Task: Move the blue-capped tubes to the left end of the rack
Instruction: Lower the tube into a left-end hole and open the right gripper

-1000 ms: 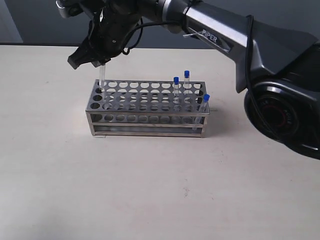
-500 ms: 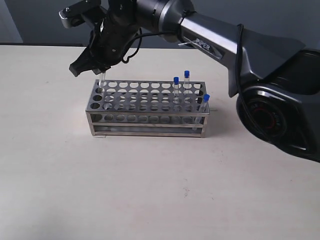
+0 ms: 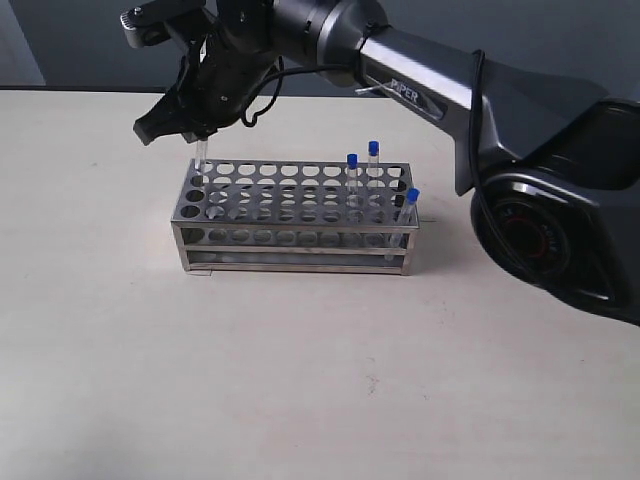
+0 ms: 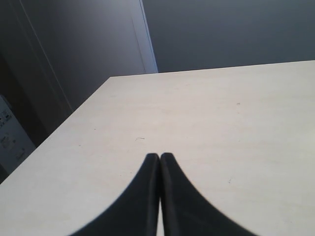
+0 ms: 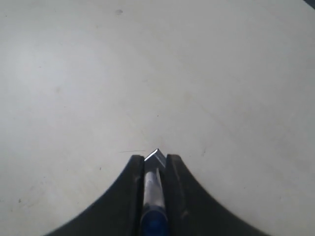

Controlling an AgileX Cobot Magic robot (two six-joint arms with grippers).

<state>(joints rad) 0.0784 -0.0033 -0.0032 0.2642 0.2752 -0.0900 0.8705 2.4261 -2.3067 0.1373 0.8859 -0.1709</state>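
right jaws were clamped on a blue-capped tube (image 5: 153, 206), held upright with its lower end at the back corner hole at the left end of the rack (image 3: 290, 236); three more blue-capped tubes (image 3: 373, 165) stood at the right end. left jaws were pressed together, empty. the pale beige counter (image 4: 221, 123) met a dark grey wall (image 4: 226, 29).

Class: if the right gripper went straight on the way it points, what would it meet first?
Likely the top plate of the rack at its left end, where the tube the right gripper holds enters a hole.
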